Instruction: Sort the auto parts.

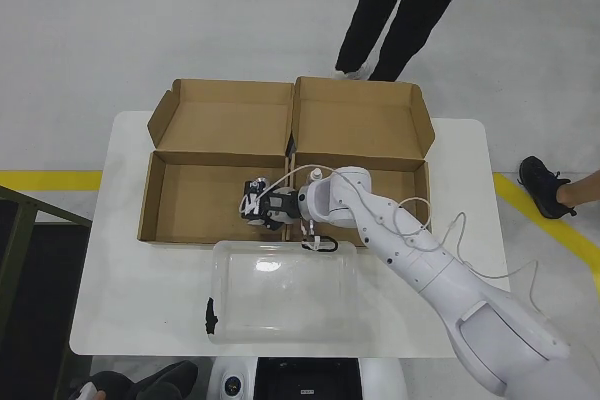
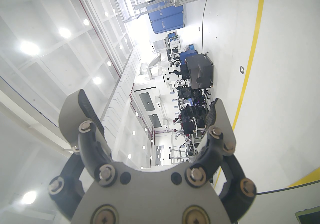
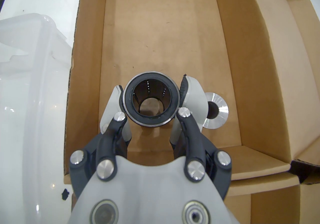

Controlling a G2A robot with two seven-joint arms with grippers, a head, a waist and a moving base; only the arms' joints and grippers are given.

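**Item 1. Cardboard box** (image 1: 195, 200): open-topped with its flaps up, standing on the white counter (image 1: 120, 270). All places below are given from this box.

**Item 2. Second cardboard box** (image 1: 355, 125): same pattern, touching the cardboard box along one end wall.

**Item 3. Clear plastic bin** (image 1: 280, 290): just beside the cardboard box, along the long wall nearest the robot.

**Item 4. Linear bearing** (image 3: 151, 76): steel sleeve with dark end rings, and rows of balls visible in the bore. It is inside the cardboard box, held above the floor near the end that meets the second box.

**Item 5. Silver disc** (image 3: 221, 107): has a centre hole and lies flat on the cardboard box floor, just beside the bearing. Whether it touches a finger cannot be told.

**Item 6. Right gripper** (image 3: 152, 89): clamped on the linear bearing, with one finger on each side of its shell.

**Item 7. Left gripper** (image 2: 150, 103): jaws spread with nothing between them, facing the hall rather than the cardboard box.

**Status:** this looks like the depositing step. The bearing is already over its box, and one part has been sorted there.

**Next move calls for:** parting the fingers. The sleeve is round and may roll once freed.
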